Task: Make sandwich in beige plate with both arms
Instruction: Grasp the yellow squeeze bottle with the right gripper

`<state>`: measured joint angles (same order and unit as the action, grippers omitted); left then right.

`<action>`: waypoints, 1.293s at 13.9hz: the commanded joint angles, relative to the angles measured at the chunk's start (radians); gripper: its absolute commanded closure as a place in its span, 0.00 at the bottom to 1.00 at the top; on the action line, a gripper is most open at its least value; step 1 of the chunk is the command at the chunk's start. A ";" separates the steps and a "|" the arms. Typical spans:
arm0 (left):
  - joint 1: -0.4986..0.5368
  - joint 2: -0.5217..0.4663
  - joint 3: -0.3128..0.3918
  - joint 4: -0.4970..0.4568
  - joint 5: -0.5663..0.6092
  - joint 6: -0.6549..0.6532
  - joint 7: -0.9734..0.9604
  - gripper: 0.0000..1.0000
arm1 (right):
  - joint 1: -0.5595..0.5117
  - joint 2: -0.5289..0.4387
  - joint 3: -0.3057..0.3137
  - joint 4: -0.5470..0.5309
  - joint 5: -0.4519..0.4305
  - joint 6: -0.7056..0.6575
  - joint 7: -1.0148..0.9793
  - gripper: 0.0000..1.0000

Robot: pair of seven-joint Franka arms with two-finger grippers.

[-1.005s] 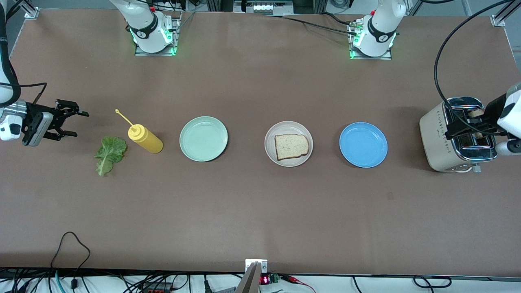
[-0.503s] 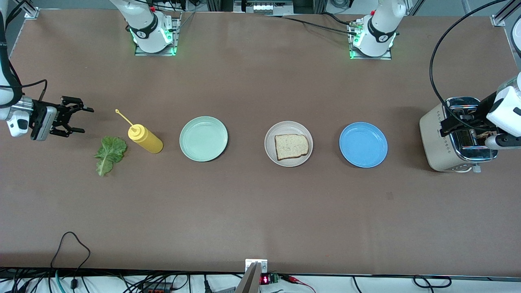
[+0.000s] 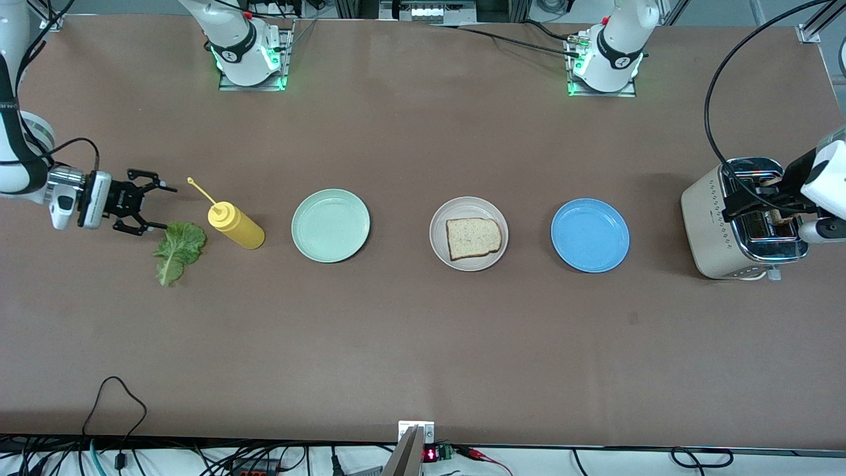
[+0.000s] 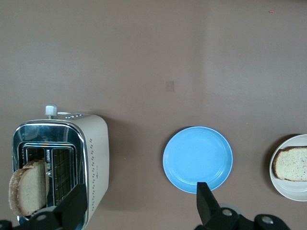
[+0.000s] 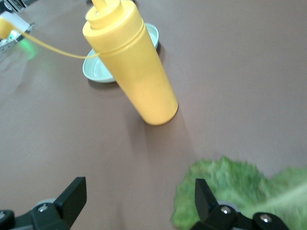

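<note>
One bread slice [image 3: 472, 238] lies flat on the beige plate [image 3: 439, 228] at mid-table. A second bread slice [image 4: 28, 189] stands in a slot of the toaster [image 3: 710, 225] at the left arm's end. My left gripper [image 3: 753, 198] hangs open over the toaster, jaws wide with nothing between them [image 4: 139, 191]. The green lettuce leaf [image 3: 178, 248] lies on the table at the right arm's end. My right gripper [image 3: 168, 209] is open and low beside the leaf's upper edge, one finger [image 5: 204, 196] at the leaf [image 5: 240, 187], holding nothing.
A yellow squeeze bottle [image 3: 236, 226] stands upright beside the lettuce, its nozzle up. A mint-green plate [image 3: 330, 225] sits between bottle and beige plate. A blue plate [image 3: 589, 235] sits between the beige plate and the toaster.
My right gripper has moved along the table toward the lettuce and bottle and now sits at the leaf's edge. My left gripper shifted slightly over the toaster.
</note>
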<state>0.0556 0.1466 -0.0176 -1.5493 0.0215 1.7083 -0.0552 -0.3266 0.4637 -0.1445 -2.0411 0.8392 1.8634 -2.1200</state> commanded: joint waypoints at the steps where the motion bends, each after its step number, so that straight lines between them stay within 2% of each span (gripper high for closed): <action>1: 0.006 -0.018 0.002 0.007 0.003 0.034 0.020 0.00 | -0.014 0.041 0.026 0.006 0.099 -0.013 -0.130 0.00; 5: 0.004 -0.012 0.002 0.017 0.053 0.039 0.020 0.00 | -0.012 0.090 0.054 0.012 0.236 -0.041 -0.271 0.00; 8: 0.003 -0.010 -0.004 0.018 0.057 0.039 0.020 0.00 | -0.009 0.107 0.077 0.012 0.287 -0.058 -0.328 0.00; 18: 0.001 0.019 -0.002 0.034 0.064 0.040 0.018 0.00 | 0.001 0.148 0.108 0.009 0.302 -0.135 -0.485 0.00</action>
<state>0.0569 0.1464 -0.0183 -1.5315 0.0593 1.7502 -0.0524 -0.3239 0.6016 -0.0476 -2.0397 1.1214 1.7408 -2.5742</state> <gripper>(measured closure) 0.000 0.000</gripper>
